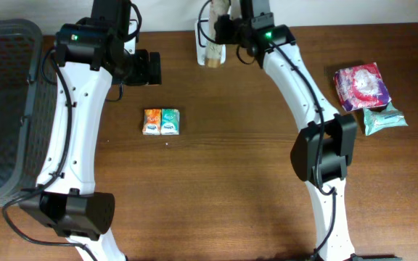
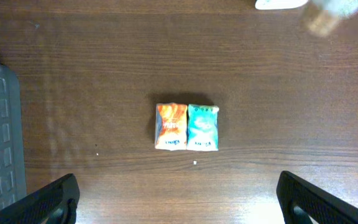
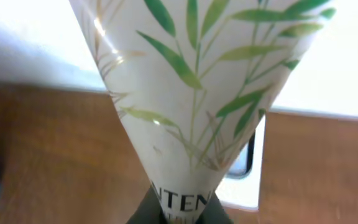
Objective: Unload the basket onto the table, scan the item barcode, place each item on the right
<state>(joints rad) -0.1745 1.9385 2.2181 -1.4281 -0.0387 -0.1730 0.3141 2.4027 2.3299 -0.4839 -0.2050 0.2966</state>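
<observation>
Gripping a leaf-printed packet (image 3: 197, 93), the right fingers (image 3: 145, 214) held it over the white scanner (image 1: 202, 43) at the counter's (image 1: 231, 181) far edge; the left fingers (image 2: 48, 202) stood wide open above two small packets (image 2: 173, 126).

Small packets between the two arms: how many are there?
2: an orange packet and a teal packet, side by side and touching. No other shows there.

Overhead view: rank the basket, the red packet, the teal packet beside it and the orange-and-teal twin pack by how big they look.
1. grey basket, even though the frame edge cuts it off.
2. red packet.
3. teal packet and orange-and-teal twin pack: too alike to separate.
</observation>
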